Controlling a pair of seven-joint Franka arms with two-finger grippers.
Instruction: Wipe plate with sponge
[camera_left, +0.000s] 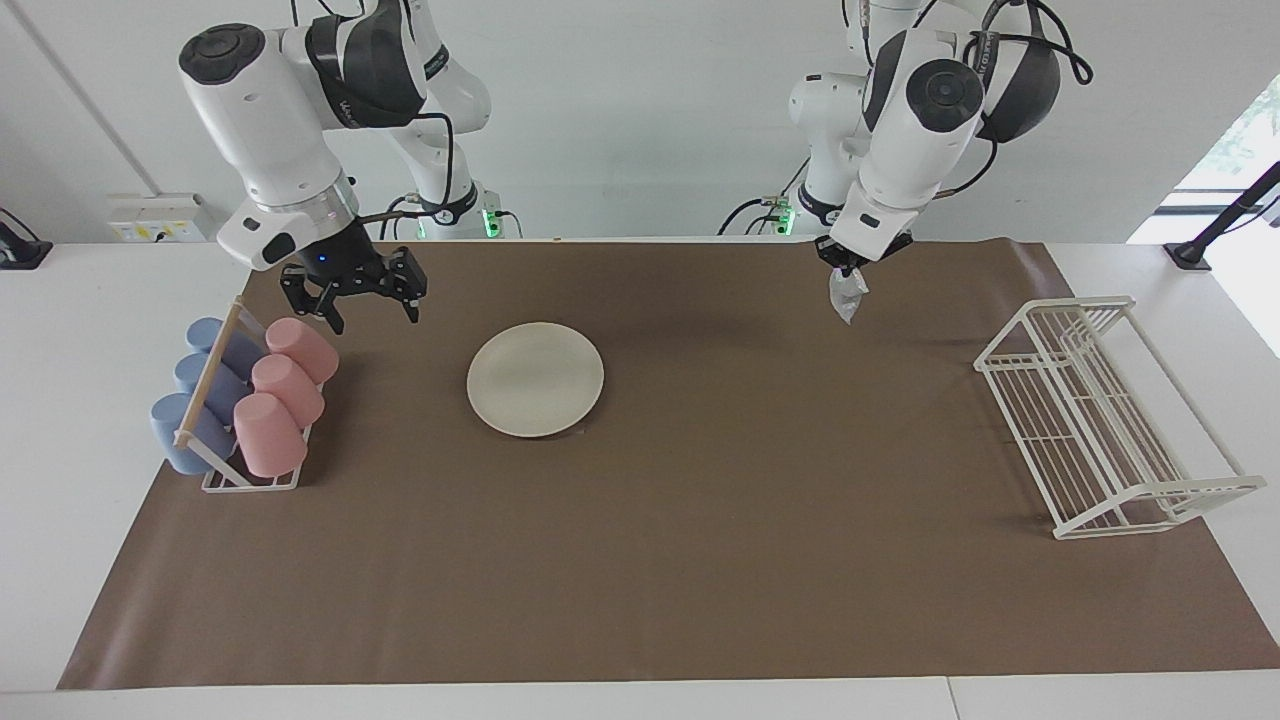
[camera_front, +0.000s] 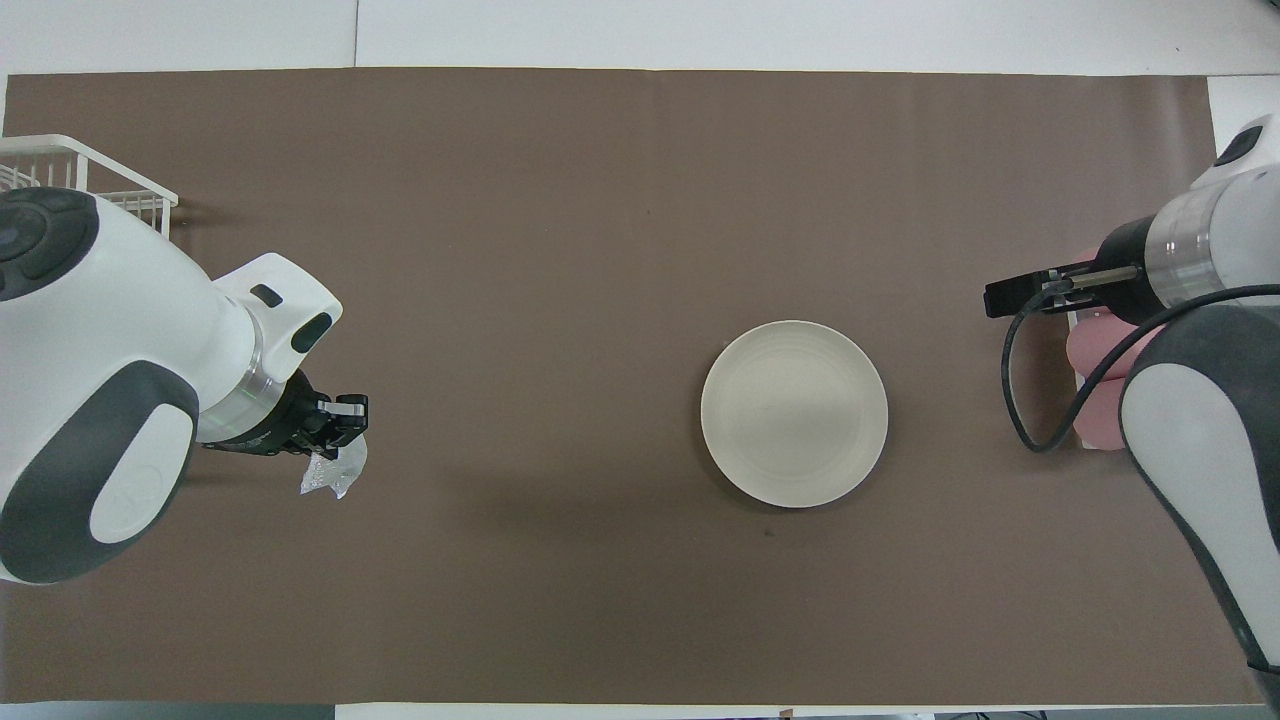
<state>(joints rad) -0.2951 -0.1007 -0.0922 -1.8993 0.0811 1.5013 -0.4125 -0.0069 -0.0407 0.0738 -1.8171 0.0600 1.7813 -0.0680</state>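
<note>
While the cream plate (camera_left: 535, 378) lies flat on the brown mat (camera_left: 660, 560), the right gripper (camera_left: 352, 296) hangs open and empty above the mat beside the rack of pink and blue cups (camera_left: 240, 405) — well apart from the plate, toward the right arm's end. Toward the left arm's end, the left gripper (camera_left: 845, 268) is clamped on the silvery mesh sponge (camera_left: 846, 293), which dangles above the mat — well clear of the plate, short of the white wire rack (camera_left: 1105, 420). No writing is legible.

Mat around plate (camera_left: 535, 378) bare; cup rack (camera_left: 240, 405) & wire rack (camera_left: 1105, 420) block the table ends.
</note>
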